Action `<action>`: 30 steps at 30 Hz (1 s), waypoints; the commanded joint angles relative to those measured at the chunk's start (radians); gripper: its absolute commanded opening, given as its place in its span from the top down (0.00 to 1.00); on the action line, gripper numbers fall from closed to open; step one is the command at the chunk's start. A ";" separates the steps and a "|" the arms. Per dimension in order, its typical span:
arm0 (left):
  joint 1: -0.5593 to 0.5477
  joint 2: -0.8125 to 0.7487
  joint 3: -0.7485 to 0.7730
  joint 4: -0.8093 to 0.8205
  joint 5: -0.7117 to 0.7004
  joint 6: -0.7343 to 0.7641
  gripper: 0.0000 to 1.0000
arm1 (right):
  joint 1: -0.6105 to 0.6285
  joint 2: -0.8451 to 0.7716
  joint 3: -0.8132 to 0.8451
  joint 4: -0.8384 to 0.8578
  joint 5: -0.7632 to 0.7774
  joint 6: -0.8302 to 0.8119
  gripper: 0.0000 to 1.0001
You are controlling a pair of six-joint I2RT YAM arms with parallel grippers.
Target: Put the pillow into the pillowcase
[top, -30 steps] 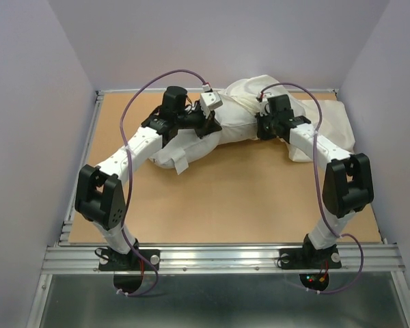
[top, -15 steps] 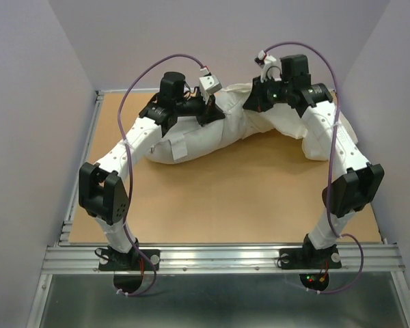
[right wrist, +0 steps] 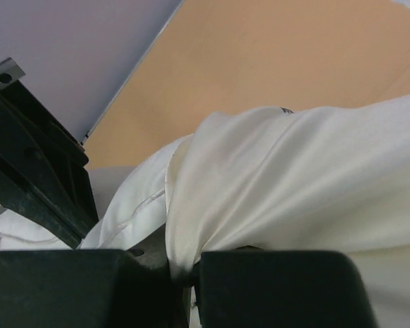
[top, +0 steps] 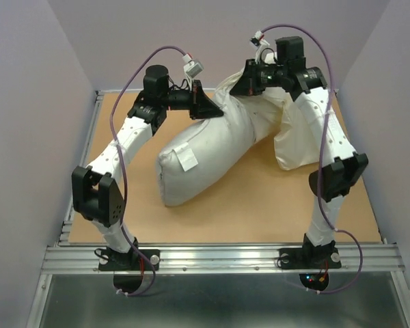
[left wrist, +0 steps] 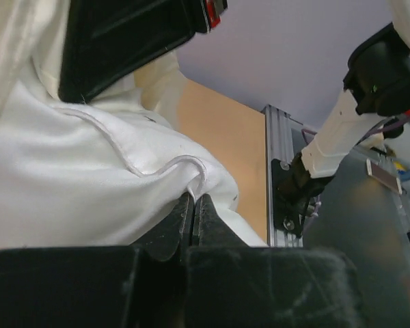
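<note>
Top external view is showing one pillow [top: 198,154], one pillowcase [top: 297,137] and two arms; the pillow is slanting from far centre to near left above the table [top: 260,198]. All the views are showing the grips: left gripper [left wrist: 193,208] is pinching the pillow's seam, right gripper [right wrist: 184,266] is pinching the pillowcase

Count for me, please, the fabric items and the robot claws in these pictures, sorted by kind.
Pillow: 1
Pillowcase: 1
Claws: 2 (left claw, right claw)
Total: 4
</note>
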 commanded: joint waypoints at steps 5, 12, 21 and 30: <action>0.214 0.372 0.250 -0.022 -0.193 0.017 1.00 | 0.026 0.388 0.292 0.110 0.099 0.131 0.99; 0.258 0.522 0.475 -0.379 -0.324 0.419 0.96 | 0.026 0.422 0.299 0.234 0.141 0.196 0.57; 0.240 0.444 0.484 -0.479 -0.339 0.573 0.41 | -0.009 0.078 0.032 0.239 0.288 -0.027 0.28; 0.208 0.177 0.239 -0.474 -0.483 0.679 0.30 | 0.089 -0.060 -0.353 0.173 0.630 -0.433 0.48</action>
